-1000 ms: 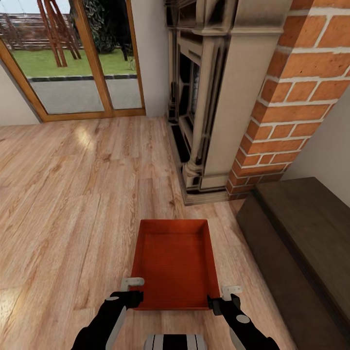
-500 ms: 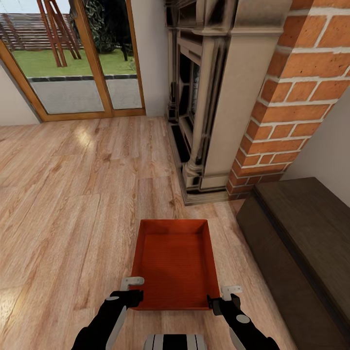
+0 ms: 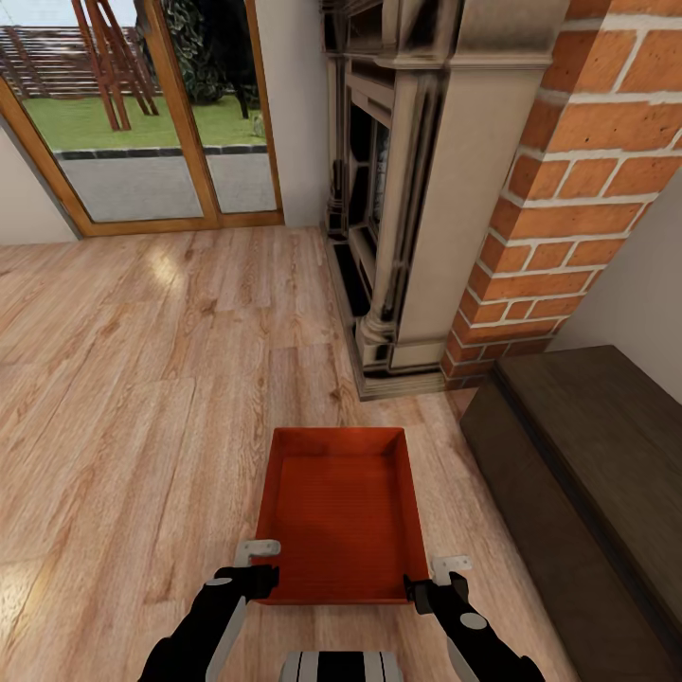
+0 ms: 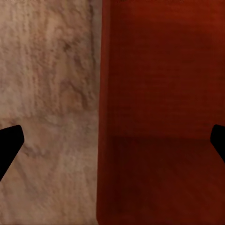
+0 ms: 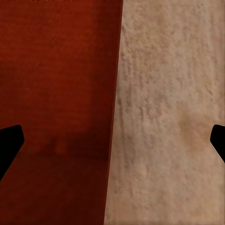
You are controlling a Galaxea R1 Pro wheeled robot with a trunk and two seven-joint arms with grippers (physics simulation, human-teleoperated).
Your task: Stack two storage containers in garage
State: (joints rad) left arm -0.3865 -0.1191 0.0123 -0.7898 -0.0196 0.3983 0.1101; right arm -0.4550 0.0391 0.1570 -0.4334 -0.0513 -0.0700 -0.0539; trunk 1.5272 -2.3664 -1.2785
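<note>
Lying on the light wood plank floor (image 3: 142, 379), the orange-red lidless rectangular storage container (image 3: 341, 516) points its long axis away from the robot. Both the left gripper (image 3: 258, 559) and right gripper (image 3: 443, 575) straddle its near corners, jaws apart, equally near.

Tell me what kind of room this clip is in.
Most likely a living room: an ornate pale stone fireplace beside a red brick chimney, wood-framed glass doors opening onto a lawn, and light wood plank flooring under the orange-red rectangular bin.
</note>
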